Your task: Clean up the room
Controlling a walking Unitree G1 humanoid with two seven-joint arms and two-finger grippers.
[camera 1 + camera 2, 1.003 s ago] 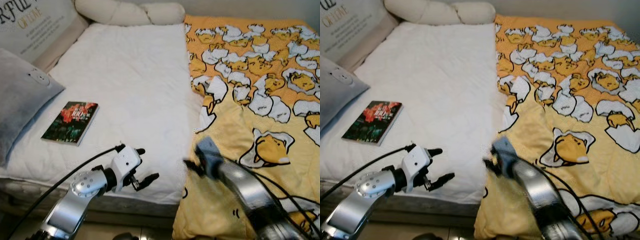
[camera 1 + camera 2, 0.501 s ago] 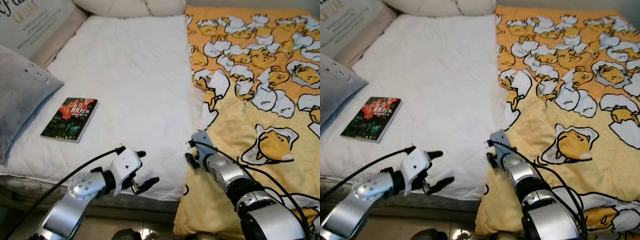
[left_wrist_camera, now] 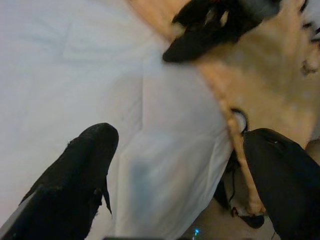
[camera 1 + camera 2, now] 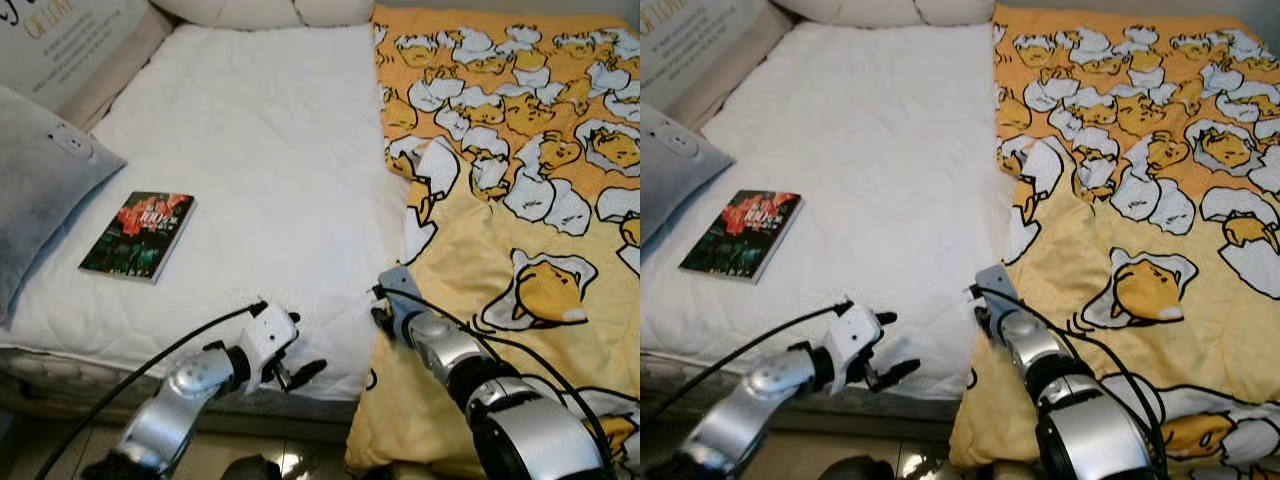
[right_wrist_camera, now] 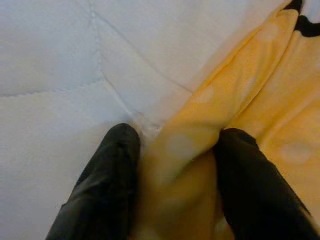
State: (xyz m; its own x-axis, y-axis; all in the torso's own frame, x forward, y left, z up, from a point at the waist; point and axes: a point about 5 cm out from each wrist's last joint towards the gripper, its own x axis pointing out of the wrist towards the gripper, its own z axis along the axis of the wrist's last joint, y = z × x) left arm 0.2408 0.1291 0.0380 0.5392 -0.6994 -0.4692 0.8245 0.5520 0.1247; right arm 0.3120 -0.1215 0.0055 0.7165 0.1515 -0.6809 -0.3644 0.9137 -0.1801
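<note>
At the near edge of the bed, the right gripper (image 5: 172,165) has its two black fingers spread apart with a fold of the yellow cartoon-printed blanket (image 4: 520,200) lying between them; the fingers stand on both sides of the fold, and I judge they are not yet pressed together on it. It is placed there probably because this hem is the loose corner from which the blanket can be pulled over the bare side. Just beside it, toward the robot's left, the left gripper (image 4: 290,365) hovers at the mattress edge with its fingers open and empty, perhaps waiting to help. Beyond both grippers the white quilted mattress cover (image 4: 260,160) stretches away, uncovered. From the right gripper the blanket runs onward and to the right, crumpled on that half of the bed only. Farther from the left gripper, to its left, lies a dark paperback book with a red cover picture (image 4: 138,235), and next to it a grey soft pillow (image 4: 35,190). At the far end rests a cream rolled bolster (image 4: 270,10).
</note>
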